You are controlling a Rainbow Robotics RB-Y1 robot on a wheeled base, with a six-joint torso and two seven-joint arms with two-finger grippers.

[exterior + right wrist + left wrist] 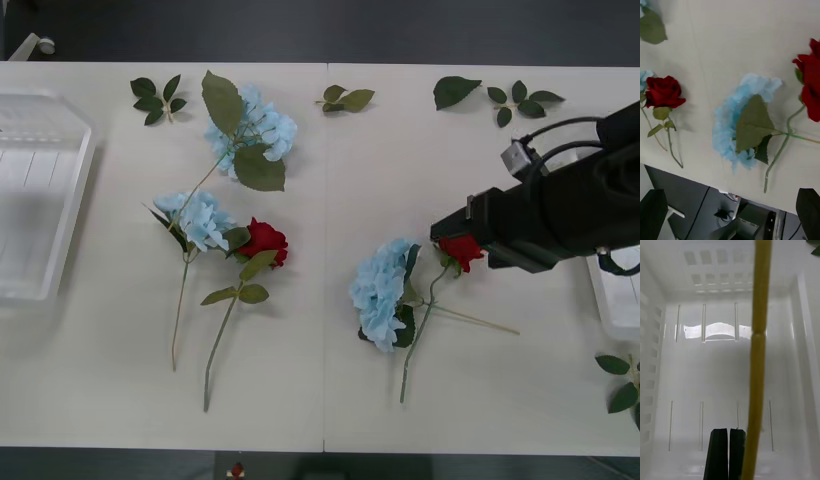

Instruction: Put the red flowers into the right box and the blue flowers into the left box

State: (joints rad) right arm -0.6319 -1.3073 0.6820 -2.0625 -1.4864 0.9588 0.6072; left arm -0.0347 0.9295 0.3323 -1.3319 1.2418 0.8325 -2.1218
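Red flowers [265,240] and blue flowers [383,292] flat on table

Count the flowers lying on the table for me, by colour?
Blue flowers: 3
Red flowers: 2
Total: 5
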